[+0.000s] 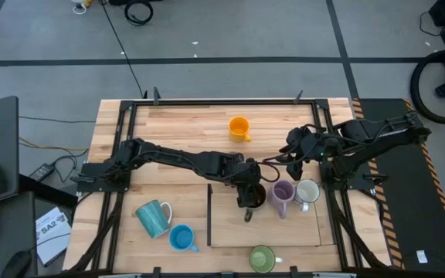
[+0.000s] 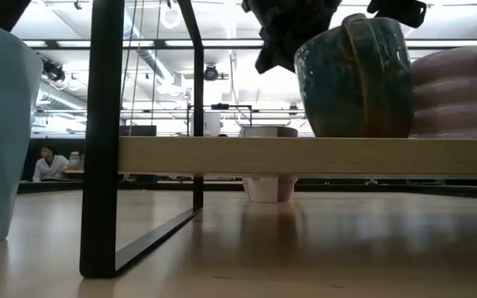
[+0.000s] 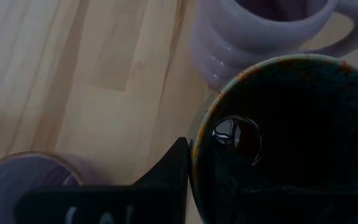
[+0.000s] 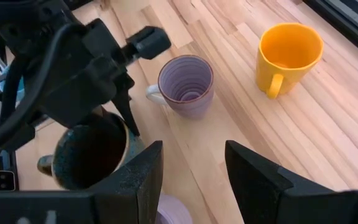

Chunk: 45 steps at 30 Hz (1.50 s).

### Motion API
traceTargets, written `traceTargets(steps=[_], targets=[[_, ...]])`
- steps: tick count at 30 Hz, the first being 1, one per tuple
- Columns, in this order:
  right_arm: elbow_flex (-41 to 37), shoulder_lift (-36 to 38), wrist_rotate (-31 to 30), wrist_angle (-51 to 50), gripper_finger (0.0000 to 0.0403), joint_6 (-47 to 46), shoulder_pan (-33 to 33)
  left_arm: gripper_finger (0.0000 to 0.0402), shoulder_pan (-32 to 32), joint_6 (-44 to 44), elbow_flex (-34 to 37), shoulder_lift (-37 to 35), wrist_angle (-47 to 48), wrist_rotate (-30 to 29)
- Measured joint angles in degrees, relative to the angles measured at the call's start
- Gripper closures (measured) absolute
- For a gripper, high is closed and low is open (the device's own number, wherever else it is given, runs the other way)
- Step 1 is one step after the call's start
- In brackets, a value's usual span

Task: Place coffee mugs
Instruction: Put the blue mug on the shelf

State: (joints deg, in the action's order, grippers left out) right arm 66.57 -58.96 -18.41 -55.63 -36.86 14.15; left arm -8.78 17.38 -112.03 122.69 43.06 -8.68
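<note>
One dark teal mug (image 1: 255, 194), rim pinched by the nearly closed left tool (image 1: 247, 193), is best released upright beside the purple mug (image 1: 282, 194) at frame centre; the right tool (image 4: 191, 171) waits partly open.

left tool (image 1: 248, 193) clamped, right tool (image 4: 191, 171) partly open

My wooden table (image 1: 184, 127) is carrying a raised board (image 1: 230, 228). Orange mug (image 1: 239, 128), teal mug (image 1: 154, 217), blue mug (image 1: 181, 237) are sitting directly on it.
</note>
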Motion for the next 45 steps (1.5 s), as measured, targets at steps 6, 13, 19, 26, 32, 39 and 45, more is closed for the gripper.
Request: traceTargets(steps=[6,13,19,26,32,39,45], targets=[[0.0,0.0,0.0,0.1,0.0224,0.0,0.0,0.0353,0.0,-0.1,-0.1,0.4,-0.1,-0.1],[0.0,0.0,0.0,0.1,0.0224,0.0,0.0,0.0349,0.0,-0.1,-0.1,0.5,-0.7,-0.2],[0.0,0.0,0.0,0.1,0.0224,0.0,0.0,0.0347,0.0,-0.2,0.0,0.6,-1.4,-0.2],[0.0,0.0,0.0,0.1,0.0224,0.0,0.0,0.0339,0.0,-0.1,0.1,0.7,-2.5,-0.2],[0.0,0.0,0.0,0.1,0.0224,0.0,0.0,0.0314,0.0,0.0,0.1,0.7,-3.1,-0.2],[0.0,0.0,0.0,0.1,0.0224,0.0,0.0,0.0285,0.0,-0.1,0.1,0.7,-3.2,-0.8],[0.0,0.0,0.0,0.1,0.0224,0.0,0.0,0.0265,0.2,-0.1,0.1,0.7,-3.0,-1.3]])
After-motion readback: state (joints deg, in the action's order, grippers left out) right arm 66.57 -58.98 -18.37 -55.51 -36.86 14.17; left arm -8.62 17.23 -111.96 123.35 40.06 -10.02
